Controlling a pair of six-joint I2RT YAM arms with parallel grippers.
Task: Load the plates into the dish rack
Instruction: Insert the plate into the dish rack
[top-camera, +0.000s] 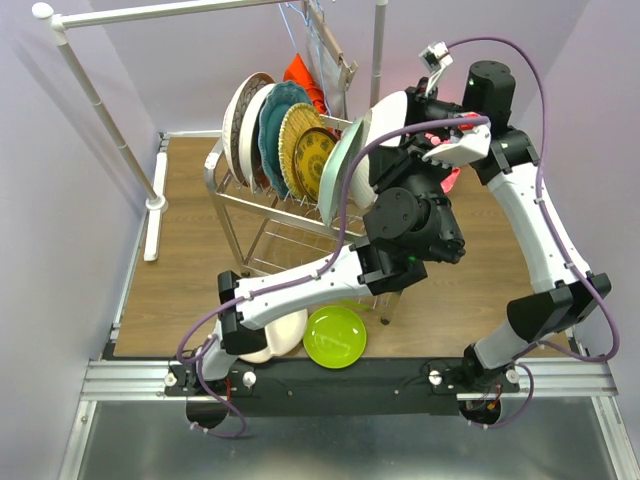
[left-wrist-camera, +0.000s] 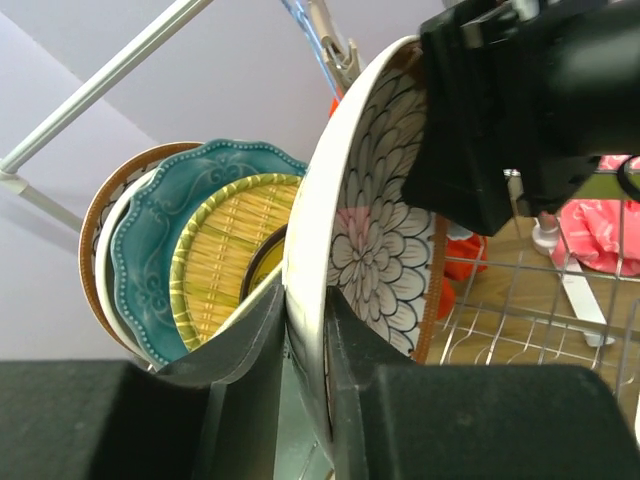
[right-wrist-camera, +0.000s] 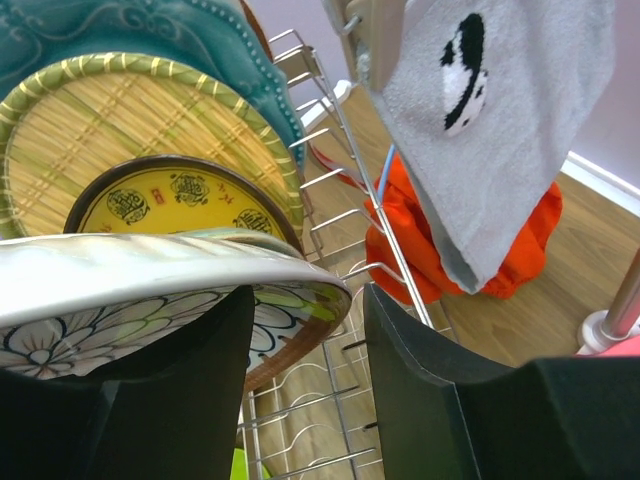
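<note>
Past halfway: about 5 plates (top-camera: 275, 135) upright in dish rack (top-camera: 250, 215). Floral plate (top-camera: 343, 168) at dish rack's right end, rim inside left pincer (left-wrist-camera: 305, 300), grip unclear; right pincer (right-wrist-camera: 308, 295) open alongside. Waiting on worktop (top-camera: 180, 290) before dish rack: lime plate (top-camera: 335, 336), white plate (top-camera: 285, 335).

Dish rack (top-camera: 283, 205): bright steel wire, shiny. Floral plate (left-wrist-camera: 375, 255): smooth glossy glaze. Teal plate (left-wrist-camera: 150, 250): glossy, embossed relief. Yellow-green plate (left-wrist-camera: 215, 250): woven-straw look, whether texture or print unclear. Tabletop (top-camera: 180, 270): matt wood grain. Grey cloth (right-wrist-camera: 500, 130): soft, matt.
</note>
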